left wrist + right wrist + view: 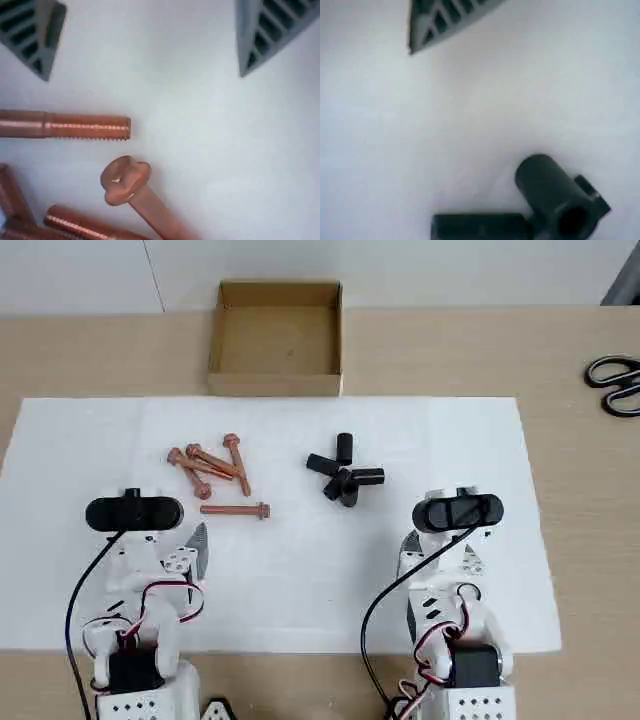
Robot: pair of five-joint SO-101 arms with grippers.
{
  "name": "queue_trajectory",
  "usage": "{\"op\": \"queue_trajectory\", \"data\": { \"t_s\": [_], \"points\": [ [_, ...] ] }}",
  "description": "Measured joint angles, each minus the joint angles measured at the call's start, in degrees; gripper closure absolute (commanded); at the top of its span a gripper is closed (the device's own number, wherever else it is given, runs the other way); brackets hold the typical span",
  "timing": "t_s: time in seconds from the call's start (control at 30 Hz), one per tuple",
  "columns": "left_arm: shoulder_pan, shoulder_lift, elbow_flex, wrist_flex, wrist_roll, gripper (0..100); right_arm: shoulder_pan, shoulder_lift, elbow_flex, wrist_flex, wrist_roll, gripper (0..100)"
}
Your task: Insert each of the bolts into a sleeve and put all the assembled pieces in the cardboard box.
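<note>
Left gripper [144, 75] wide open, empty. Right gripper [440, 552]: open, empty. Bolts [215, 472] piled at 1 o'clock from left gripper, sleeves [345, 476] at 10 o'clock from right. Box [275, 386] at 12, empty. Bolts likely hard, light, roll easy: pinch mid-shaft. Sleeves smooth: pinch across sides.

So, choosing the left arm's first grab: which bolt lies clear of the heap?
The crosswise bolt, touching no other; the other bolts overlap in a heap.

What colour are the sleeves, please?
The sleeves are black, clearest in the high view.
</note>
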Motion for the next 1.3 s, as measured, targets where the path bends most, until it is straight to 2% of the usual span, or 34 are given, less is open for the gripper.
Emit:
{"op": "queue_trajectory", "data": {
  "t_s": [1.3],
  "points": [
    [0.9, 0.0, 0.0, 0.0, 0.0, 77, 0.0, 0.0, 0.0, 0.0, 0.0, 81.4]
  ]
}}
